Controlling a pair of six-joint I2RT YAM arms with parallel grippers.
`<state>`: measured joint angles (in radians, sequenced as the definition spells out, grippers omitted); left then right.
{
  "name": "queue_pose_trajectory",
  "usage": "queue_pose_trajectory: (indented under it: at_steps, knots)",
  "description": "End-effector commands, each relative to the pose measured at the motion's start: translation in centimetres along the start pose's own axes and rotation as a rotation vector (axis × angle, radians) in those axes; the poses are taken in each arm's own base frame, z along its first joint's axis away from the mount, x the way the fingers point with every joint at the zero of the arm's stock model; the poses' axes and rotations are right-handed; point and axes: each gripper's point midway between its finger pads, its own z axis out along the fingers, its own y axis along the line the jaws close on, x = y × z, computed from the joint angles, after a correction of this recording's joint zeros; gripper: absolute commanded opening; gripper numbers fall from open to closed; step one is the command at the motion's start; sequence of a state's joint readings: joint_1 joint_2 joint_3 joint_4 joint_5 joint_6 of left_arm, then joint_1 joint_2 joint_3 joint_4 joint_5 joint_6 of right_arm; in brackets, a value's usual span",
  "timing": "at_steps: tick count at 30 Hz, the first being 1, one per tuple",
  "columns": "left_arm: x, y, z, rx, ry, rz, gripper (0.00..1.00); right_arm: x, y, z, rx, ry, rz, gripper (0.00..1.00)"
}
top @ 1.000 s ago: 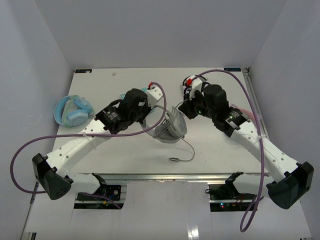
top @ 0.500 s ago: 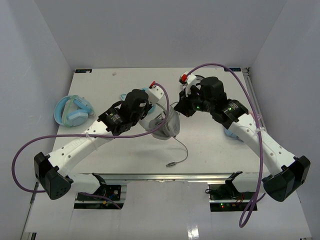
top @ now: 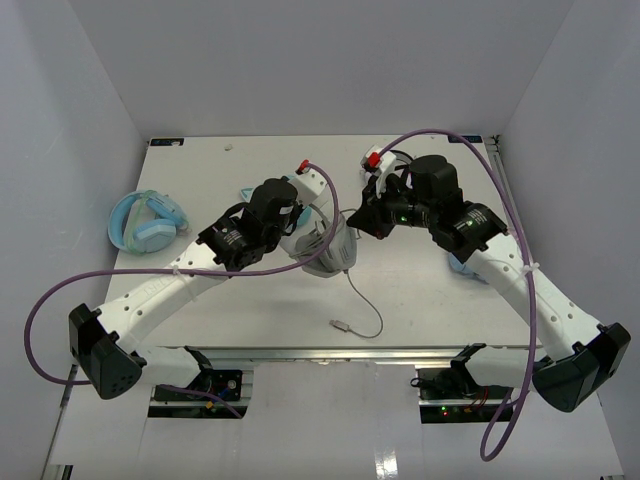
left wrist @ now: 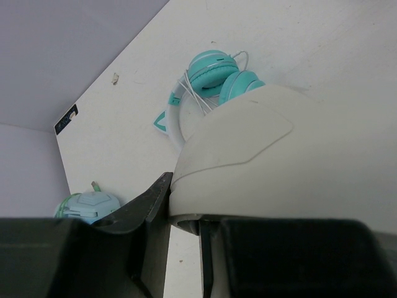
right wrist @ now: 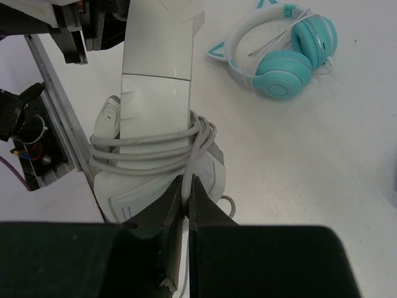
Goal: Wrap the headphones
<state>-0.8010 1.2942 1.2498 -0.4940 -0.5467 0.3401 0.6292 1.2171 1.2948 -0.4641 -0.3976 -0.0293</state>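
The light grey headphones (top: pixel 328 252) are held above the table between both arms. My left gripper (top: pixel 300 238) is shut on the headband, with its jaws (left wrist: pixel 185 205) clamped on the band's edge. In the right wrist view the headband (right wrist: pixel 158 49) stands upright and several turns of the grey cable (right wrist: pixel 155 149) lie wound around it above the cups. My right gripper (right wrist: pixel 186 186) is shut on the cable just below the turns; it also shows in the top view (top: pixel 365 217). The loose cable end with its plug (top: pixel 340 323) trails on the table.
Teal cat-ear headphones (right wrist: pixel 285 56) lie on the table behind the held pair, also in the left wrist view (left wrist: pixel 214 71). Pale blue headphones (top: pixel 145 222) lie at the table's left edge. The front table edge with rail (right wrist: pixel 49 112) is close by.
The headphones and left gripper have shifted slightly left and back. My right gripper has risen a little with the cable, and the trailing plug end has slid a little left.
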Motion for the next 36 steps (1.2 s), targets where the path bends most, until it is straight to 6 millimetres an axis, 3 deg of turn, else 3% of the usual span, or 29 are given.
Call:
queue_pose_trajectory:
  at_steps: [1, 7, 27, 36]
  knots:
    - [1.5, 2.9, -0.8, -0.136, 0.059, 0.010, 0.00, -4.0, 3.2, -1.9, -0.139, -0.154, -0.075, 0.08]
    - [1.6, 2.7, -0.5, -0.141, 0.065, -0.009, 0.00, -4.2, 4.9, -2.0, -0.244, -0.176, -0.069, 0.09]
    - [0.0, 1.9, -1.1, -0.085, 0.022, -0.194, 0.00, -2.3, 5.2, 0.9, -0.348, -0.154, 0.026, 0.16]
    - [0.2, 1.1, -0.8, -0.103, 0.128, -0.367, 0.00, -1.3, 5.8, 1.2, -0.373, -0.178, 0.099, 0.16]
